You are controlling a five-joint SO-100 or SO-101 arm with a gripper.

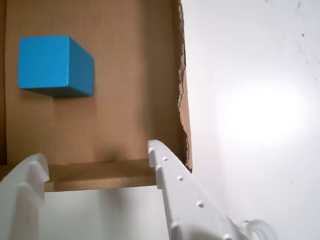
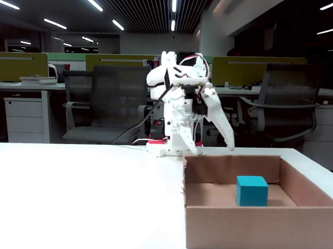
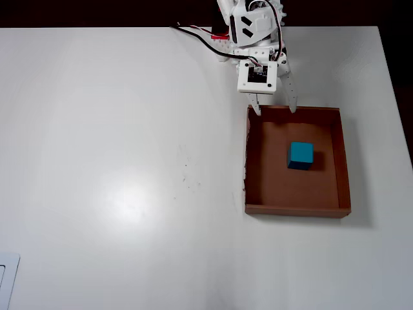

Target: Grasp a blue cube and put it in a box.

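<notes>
The blue cube (image 1: pixel 55 65) (image 2: pixel 251 190) (image 3: pixel 300 155) rests on the floor of the brown cardboard box (image 1: pixel 125 75) (image 2: pixel 261 227) (image 3: pixel 342 161), free of any contact. My white gripper (image 1: pixel 95 152) (image 2: pixel 213 141) (image 3: pixel 275 110) is open and empty. It hovers over the box wall nearest the arm's base, its two fingers side by side along that edge. In the overhead view the cube lies a short way beyond the fingertips, near the box's middle.
The box stands on a white table at the right side of the overhead view. One of its side walls has a torn edge (image 1: pixel 182 90). The arm's base with cables (image 3: pixel 219 35) sits at the table's far edge. Office chairs (image 2: pixel 109 102) stand behind.
</notes>
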